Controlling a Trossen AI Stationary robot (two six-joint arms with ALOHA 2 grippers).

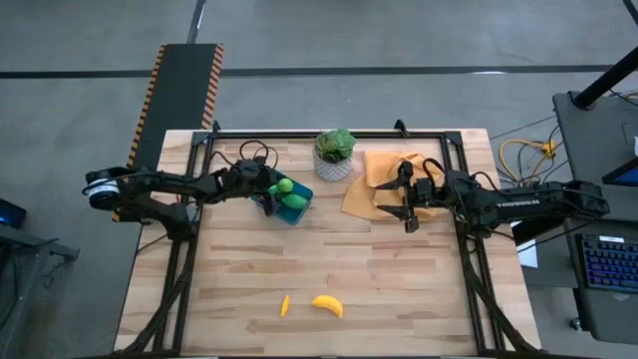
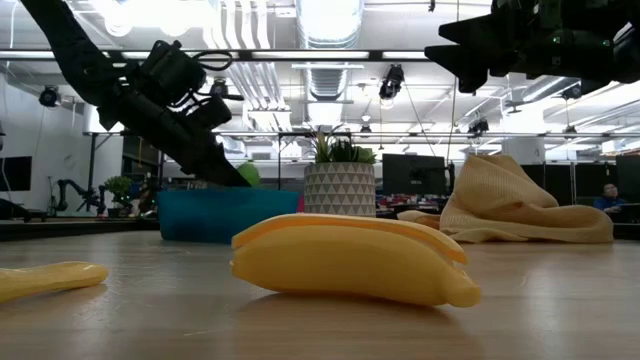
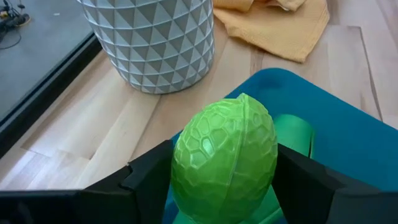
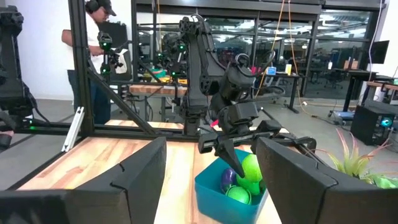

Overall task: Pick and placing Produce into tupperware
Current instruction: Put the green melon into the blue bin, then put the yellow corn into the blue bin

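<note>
Left pincer [image 3: 224,186] fingertips are hidden behind the green bumpy fruit [image 3: 225,163]; the fruit's underside is cut off by the wrist picture's edge. Tupperware [image 1: 296,211] contents are partly covered from above by the left arm; the purple piece [image 4: 228,180] shows only in part behind green ones. In the low view the tupperware's [image 2: 228,214] inside is hidden by its wall. The small orange-yellow piece [image 2: 45,279] is cut off at the left edge there. Right pincer [image 1: 409,204] fingers are cut off in its own wrist view. Cloth [image 1: 384,179] is partly hidden under the right arm.
</note>
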